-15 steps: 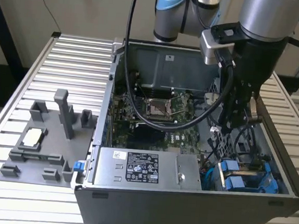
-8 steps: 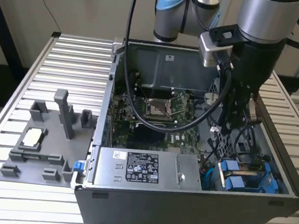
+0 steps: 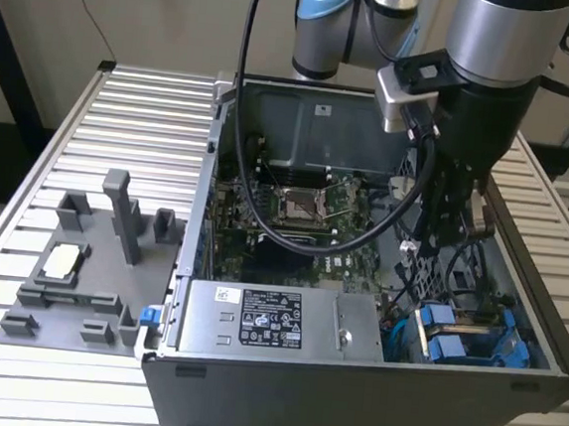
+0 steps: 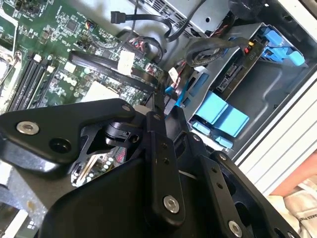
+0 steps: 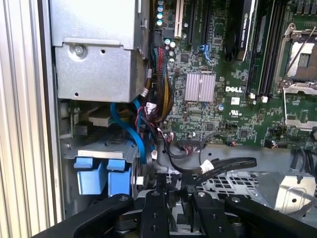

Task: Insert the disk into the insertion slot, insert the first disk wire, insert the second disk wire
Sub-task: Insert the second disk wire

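Observation:
The disk [image 3: 463,338] lies in its bright blue carrier inside the insertion slot [image 3: 519,293], the grey metal drive cage at the case's front corner on the exterior view's right. Both wrist views show the blue carrier [image 4: 223,111] [image 5: 101,173] seated in the cage. My gripper [image 3: 440,232] hangs inside the case just behind the cage, over a tangle of cables. Its fingers [image 4: 157,106] stand close together, part open at the end of a black flat disk wire [image 5: 223,164] with a white tag. Blue and black wires [image 5: 141,134] run between the disk and the board.
The silver power-supply box [image 3: 275,322] sits along the case front beside the cage. The green motherboard [image 3: 284,213] covers the case floor. A grey fixture tray [image 3: 81,255] with upright posts stands on the slatted table [image 3: 123,119] at the exterior view's left.

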{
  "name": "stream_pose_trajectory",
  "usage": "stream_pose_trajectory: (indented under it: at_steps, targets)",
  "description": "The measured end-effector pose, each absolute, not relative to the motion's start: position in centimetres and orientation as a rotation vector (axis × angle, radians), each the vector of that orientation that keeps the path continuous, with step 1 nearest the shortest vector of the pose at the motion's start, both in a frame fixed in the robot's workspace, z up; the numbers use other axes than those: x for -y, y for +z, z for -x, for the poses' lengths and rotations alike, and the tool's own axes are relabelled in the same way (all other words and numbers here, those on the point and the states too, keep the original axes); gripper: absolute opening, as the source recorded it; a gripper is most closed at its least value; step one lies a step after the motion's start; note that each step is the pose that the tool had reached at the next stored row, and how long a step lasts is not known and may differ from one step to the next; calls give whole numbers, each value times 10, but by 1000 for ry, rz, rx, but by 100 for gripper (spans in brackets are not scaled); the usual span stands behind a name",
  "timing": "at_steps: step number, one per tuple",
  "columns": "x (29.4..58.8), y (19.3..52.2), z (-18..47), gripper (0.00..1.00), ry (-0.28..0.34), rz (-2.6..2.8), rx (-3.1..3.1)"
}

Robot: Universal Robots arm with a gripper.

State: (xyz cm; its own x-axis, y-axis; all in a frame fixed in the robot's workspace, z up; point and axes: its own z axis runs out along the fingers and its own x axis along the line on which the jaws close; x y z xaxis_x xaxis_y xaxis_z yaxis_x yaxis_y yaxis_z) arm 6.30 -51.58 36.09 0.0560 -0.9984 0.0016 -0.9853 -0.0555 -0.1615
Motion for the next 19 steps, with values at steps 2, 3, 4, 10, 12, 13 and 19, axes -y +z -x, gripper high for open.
stream_pose_trajectory:
  at_steps: [2, 3, 4, 10, 12, 13, 19]
  targets:
    - [516, 360, -62, 25, -175, 2193, -2073]
    - [516, 360, -62, 25, -176, 2192, -2072]
    - [516, 360, -62, 18, -178, 2192, -2071]
    - [516, 360, -62, 18, -178, 2191, -2071]
    - [516, 360, -62, 18, -178, 2191, -2071]
    - [516, 360, -62, 18, -178, 2191, -2071]
    - [516, 360, -62, 26, -178, 2191, -2071]
